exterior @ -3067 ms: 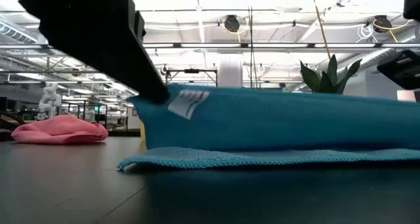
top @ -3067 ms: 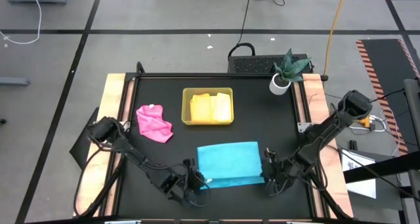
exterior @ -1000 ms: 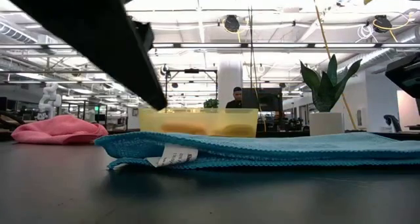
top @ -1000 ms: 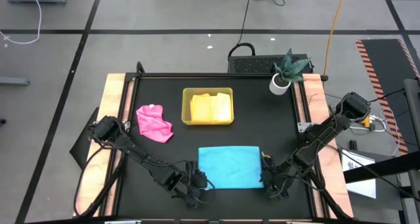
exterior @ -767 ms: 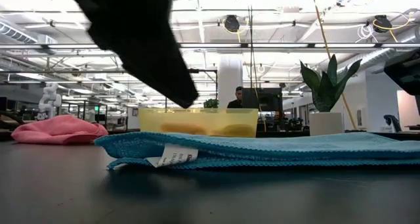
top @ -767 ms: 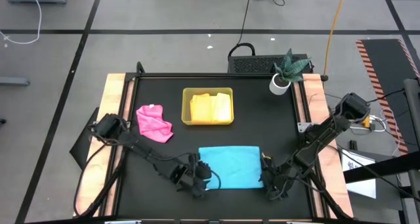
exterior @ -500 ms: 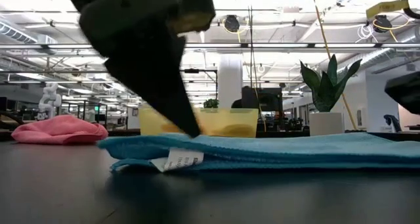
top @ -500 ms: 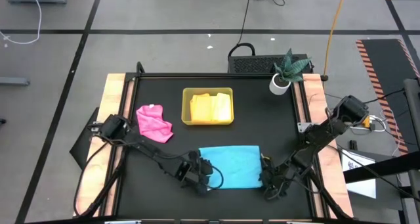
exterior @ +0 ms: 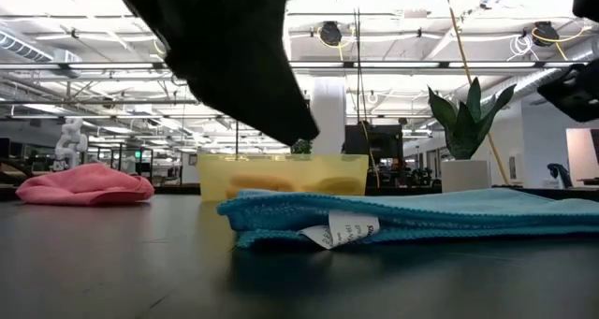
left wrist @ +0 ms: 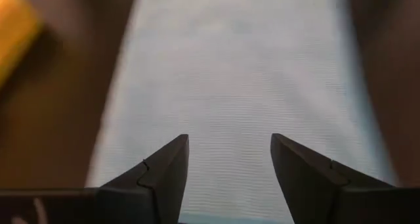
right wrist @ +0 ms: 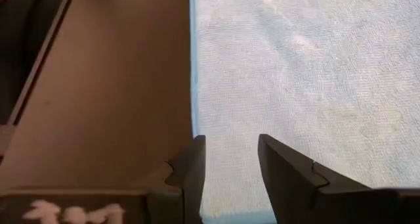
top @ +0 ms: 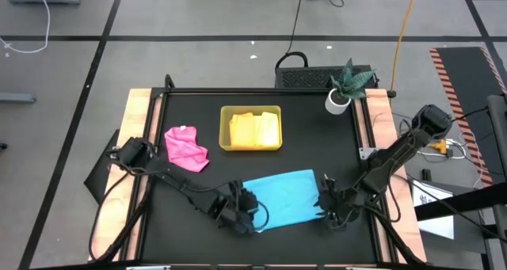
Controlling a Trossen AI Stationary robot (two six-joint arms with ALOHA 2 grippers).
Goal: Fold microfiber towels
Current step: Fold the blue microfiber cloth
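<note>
The sky blue towel (top: pixel 281 197) lies folded and flat on the black table near its front edge, skewed, with its white label (exterior: pixel 344 231) at the left end. My left gripper (top: pixel 247 213) is open over that left end, and in the low view its fingertip (exterior: pixel 304 132) stands above the cloth. My right gripper (top: pixel 327 209) is open, narrower, at the towel's right near corner. A pink towel (top: pixel 186 149) lies bunched at the left. A yellow towel (top: pixel 255 130) lies in the tray (top: pixel 224 128). My right gripper points down at the towel's near edge (right wrist: pixel 194 112), which runs just beside one fingertip (right wrist: pixel 190 158). I cannot tell whether the fingers touch the cloth.
A potted plant (top: pixel 346 86) stands at the far right corner. Wooden rails run along the table's left (top: pixel 139 143) and right (top: pixel 379 135) sides. Bare black tabletop shows between the tray and the blue towel.
My left gripper has gone toward the table's right edge onto the blue towel's left end, then risen. That end has slid toward the right with its label, and the towel now lies skewed. My right gripper has gone a little toward the far edge.
</note>
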